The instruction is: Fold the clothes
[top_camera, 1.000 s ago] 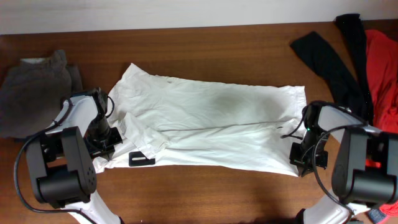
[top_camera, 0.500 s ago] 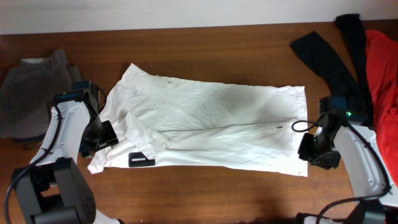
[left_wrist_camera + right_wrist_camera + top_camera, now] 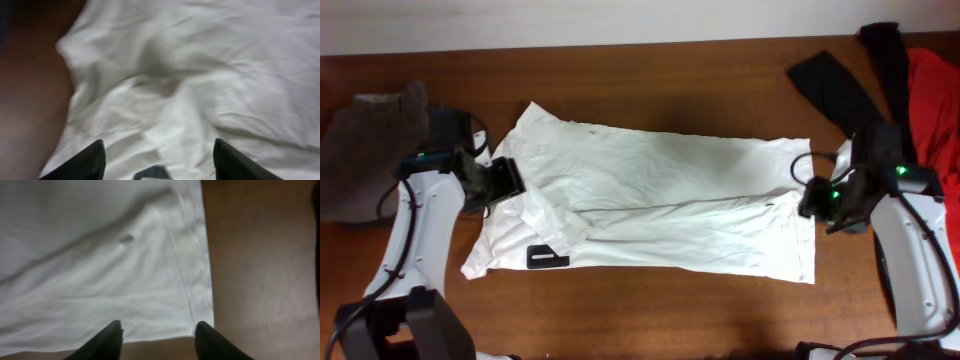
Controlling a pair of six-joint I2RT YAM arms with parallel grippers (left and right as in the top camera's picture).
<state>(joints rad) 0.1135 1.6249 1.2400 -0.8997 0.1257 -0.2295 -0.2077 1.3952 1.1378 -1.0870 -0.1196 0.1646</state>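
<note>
- While the shirt (image 3: 660,200) lies flat across the middle of the table (image 3: 650,70), its long axis runs side to side, so each arm has one short end to itself.
- The left gripper (image 3: 498,182) hangs over the shirt's left end, where the cloth is bunched. The right gripper (image 3: 817,197) sits at the right edge, by the hem. Each is nearest its own end, and neither is near the middle.
- Seen from the left wrist, the jaws stand well apart with only white cloth below them and nothing pinched.
- The right jaws are parted too and hold nothing. They hang above the hem's near corner, with bare wood just beside it.
- The shirt is thin, white and creased. A long fold line runs its length, and one half looks laid over the other.
- Its right end is square, its left end is rumpled, and a small black mark (image 3: 548,257) shows near the lower left corner.
- The black garment (image 3: 850,95) and red garment (image 3: 930,100) lie heaped at the far right, apart from the shirt. A grey cloth (image 3: 370,140) lies at the left edge.
- I'd guess the next fold needs both ends taken together.
</note>
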